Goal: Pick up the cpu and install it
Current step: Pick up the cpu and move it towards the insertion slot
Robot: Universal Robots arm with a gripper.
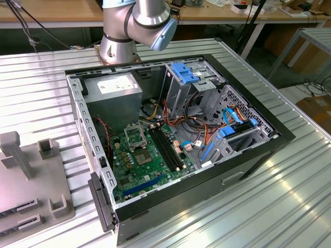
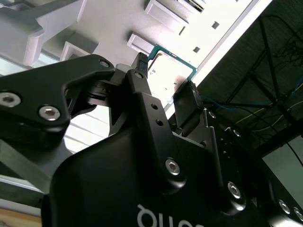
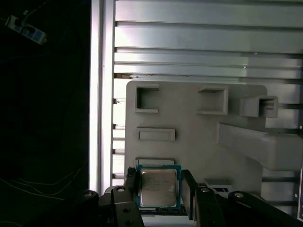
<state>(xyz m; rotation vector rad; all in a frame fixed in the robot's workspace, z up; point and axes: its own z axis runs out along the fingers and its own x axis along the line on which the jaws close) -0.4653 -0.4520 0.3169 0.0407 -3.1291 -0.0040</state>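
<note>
first wrist view: hand closed on the cpu at the grey tray; grasp appears made, seating in the socket not yet done.

Landmark: fixture tray. It lies on the slatted table. Cpu sits over the tray, my gripper closed against two opposite edges. Computer case stands on the same table, just beside the tray, to the exterior view's right.
</note>
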